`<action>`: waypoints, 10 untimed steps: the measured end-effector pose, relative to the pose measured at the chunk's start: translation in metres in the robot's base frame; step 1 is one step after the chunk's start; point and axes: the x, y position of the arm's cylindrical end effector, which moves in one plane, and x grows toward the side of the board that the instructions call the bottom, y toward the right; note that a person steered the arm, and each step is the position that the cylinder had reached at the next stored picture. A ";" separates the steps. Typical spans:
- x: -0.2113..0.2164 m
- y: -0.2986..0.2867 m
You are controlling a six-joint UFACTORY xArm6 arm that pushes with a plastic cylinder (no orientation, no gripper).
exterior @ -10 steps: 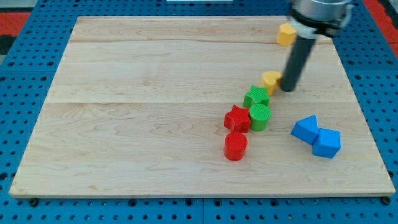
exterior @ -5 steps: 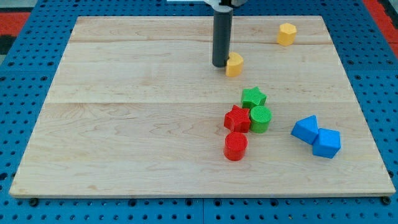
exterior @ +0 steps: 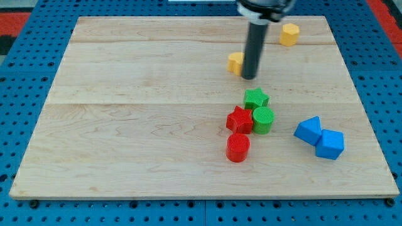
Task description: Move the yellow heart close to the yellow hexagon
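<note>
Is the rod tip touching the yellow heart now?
Cannot tell. In the camera view my tip stands at the right side of the yellow heart, and the rod covers the heart's right edge, so no gap or contact shows.

Two yellow blocks (exterior: 235, 62), two green blocks (exterior: 256, 98), two red blocks (exterior: 239, 119), two blue blocks (exterior: 308, 130).

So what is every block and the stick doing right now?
My tip: down on the board, right of the yellow heart.
Yellow heart: partly hidden behind the rod.
Yellow hexagon: alone near the top.
Green star, green cylinder, red star: clustered.
Red cylinder: upright.
Two blue blocks: touching.
</note>
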 end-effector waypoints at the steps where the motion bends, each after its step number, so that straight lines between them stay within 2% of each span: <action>1: -0.018 -0.026; 3: -0.060 -0.048; 4: -0.076 -0.023; 5: -0.089 -0.038; 6: -0.109 -0.119; 7: -0.107 -0.088; 9: -0.104 0.075; 10: -0.106 0.030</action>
